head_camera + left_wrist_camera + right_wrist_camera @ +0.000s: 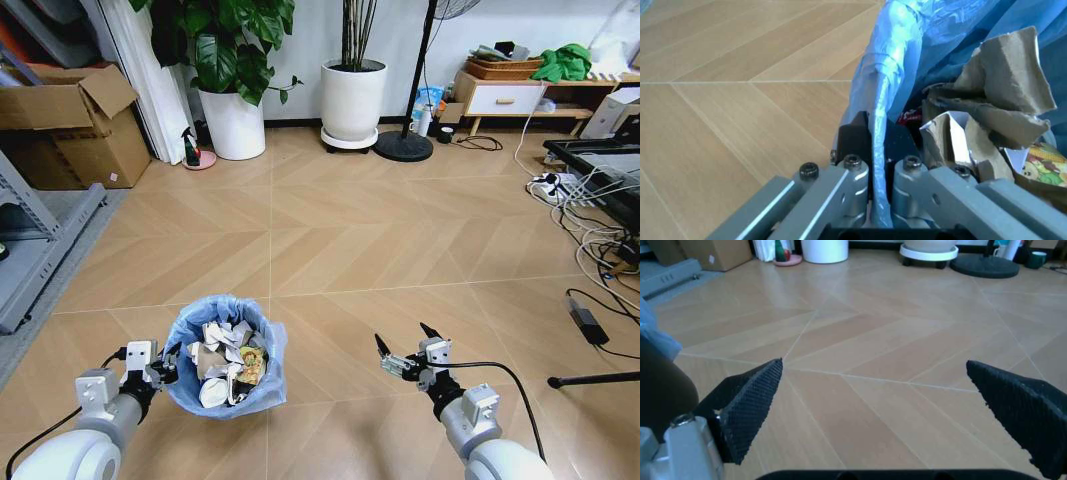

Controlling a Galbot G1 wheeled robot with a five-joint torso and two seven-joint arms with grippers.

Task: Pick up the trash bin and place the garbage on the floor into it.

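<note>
The left gripper [168, 368] is clamping the near-left rim of the trash bin [226, 356], its fingers [855, 134] pinched tight on the blue plastic bag [897, 60] draped over that rim, one finger outside the bin wall and the other inside it. Just beyond this gripper, inside the bin, the garbage [226, 361] is lying heaped: crumpled white paper, torn brown cardboard pieces [1003, 85] and a yellowish printed wrapper [1040, 162]. The bin is sitting upright, with the floor [380, 250] spreading bare around it in its herringbone planks. The right gripper [407, 347] is hovering well apart from the bin, on its right side, with its two black textured fingers [750, 402] spread wide and nothing between them; only bare planks are lying ahead of it. Far ahead of both grippers, two white plant pots [352, 98] are standing against the wall, a cardboard box [75, 125] is resting off to the left, and cables with a power strip [551, 184] are trailing off to the right.
</note>
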